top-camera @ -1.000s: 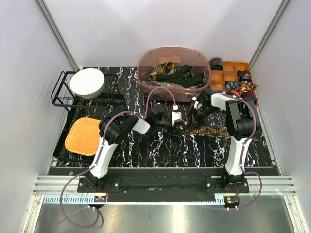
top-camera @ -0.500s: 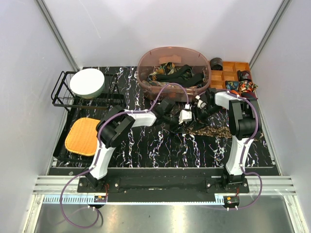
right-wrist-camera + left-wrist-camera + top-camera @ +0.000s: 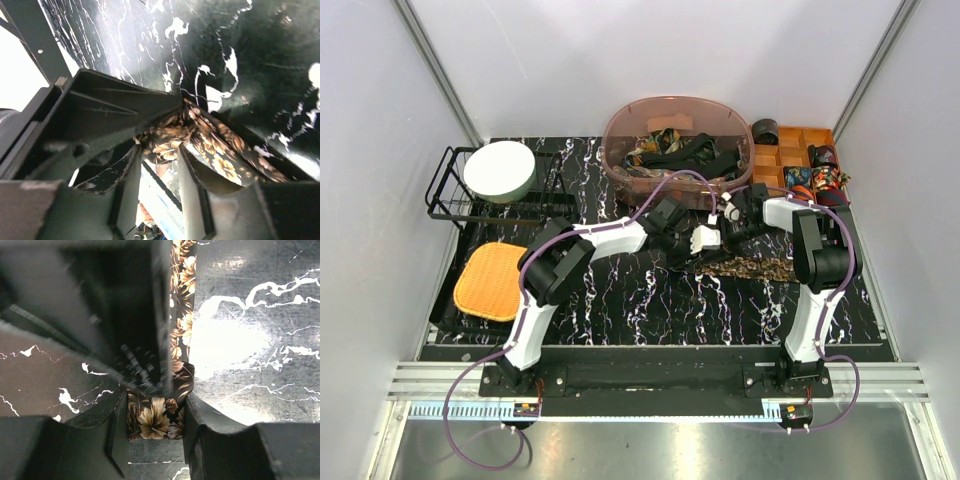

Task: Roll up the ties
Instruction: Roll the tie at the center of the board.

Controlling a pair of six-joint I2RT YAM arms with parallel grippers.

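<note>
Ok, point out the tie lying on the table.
The brown floral tie, stretched across the table; the others are heaped in the pink tub or rolled in the wooden organizer.

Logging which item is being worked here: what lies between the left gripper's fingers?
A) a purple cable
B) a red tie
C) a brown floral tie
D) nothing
C: the left wrist view shows a brown floral tie filling the gap between the fingers of the left gripper.
</note>
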